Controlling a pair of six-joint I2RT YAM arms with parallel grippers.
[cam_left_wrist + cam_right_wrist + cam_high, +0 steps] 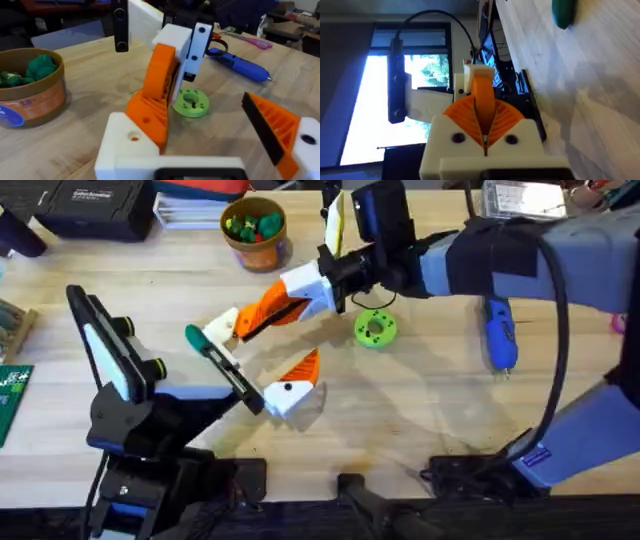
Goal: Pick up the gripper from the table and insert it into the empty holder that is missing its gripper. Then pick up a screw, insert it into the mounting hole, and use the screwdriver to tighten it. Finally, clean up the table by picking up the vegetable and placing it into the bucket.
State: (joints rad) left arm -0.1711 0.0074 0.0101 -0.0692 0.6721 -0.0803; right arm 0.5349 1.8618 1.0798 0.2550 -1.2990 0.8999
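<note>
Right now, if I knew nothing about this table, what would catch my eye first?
Mid-table, the right gripper pinches an orange ribbed piece against the white holder on the left arm. The bright blue screwdriver lies to the right, and an orange-brown bucket of toy pieces stands at the back.

The vegetable [564, 12] is being cropped by the right wrist view's edge. Overhead, the right arm is covering the screwdriver [499, 333] top, and no screw is showing clearly.
</note>
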